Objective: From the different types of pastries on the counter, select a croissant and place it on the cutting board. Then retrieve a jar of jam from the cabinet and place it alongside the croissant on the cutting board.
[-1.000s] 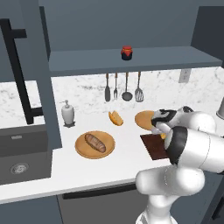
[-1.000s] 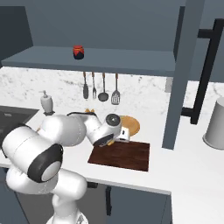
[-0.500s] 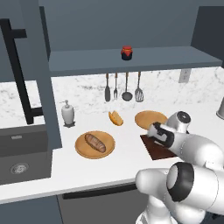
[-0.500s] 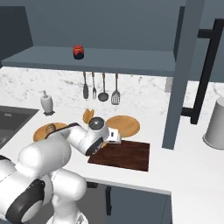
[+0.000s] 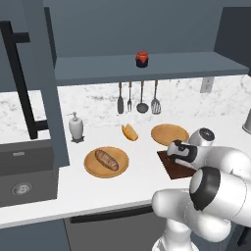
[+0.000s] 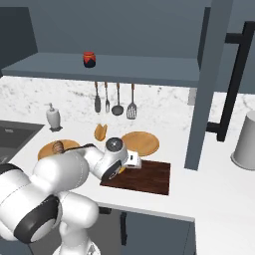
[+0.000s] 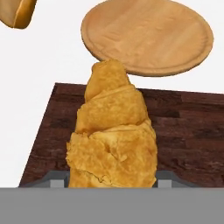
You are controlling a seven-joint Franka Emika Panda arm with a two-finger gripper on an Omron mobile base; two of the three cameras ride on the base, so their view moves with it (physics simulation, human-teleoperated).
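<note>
Croissant [image 7: 114, 135] is clenched in my fingers [image 6: 121, 168] and, over the last second, I have swung it off the empty round plate and down over the near-left part of the board [image 6: 149, 175]. It now hangs low over the dark wood, whether touching or just above I cannot tell. As I judge it, the carry is almost done and letting go is what remains of this first half.

Going left to right in the left base view: the sink [image 5: 22, 171] sits in the worktop [image 5: 137, 181], with nothing in it that I can make out; a soap bottle [image 5: 75, 127] stands beside it; the first plate [image 5: 93, 169] carries the long brown loaf [image 5: 106, 160]; the folded wedge [image 5: 129, 132] lies bare on the worktop; the second plate [image 5: 169, 134] holds nothing.

Jam jar [image 5: 142, 59] stands alone on the cabinet shelf [image 5: 186, 63], untouched, so the second half is not yet begun.
</note>
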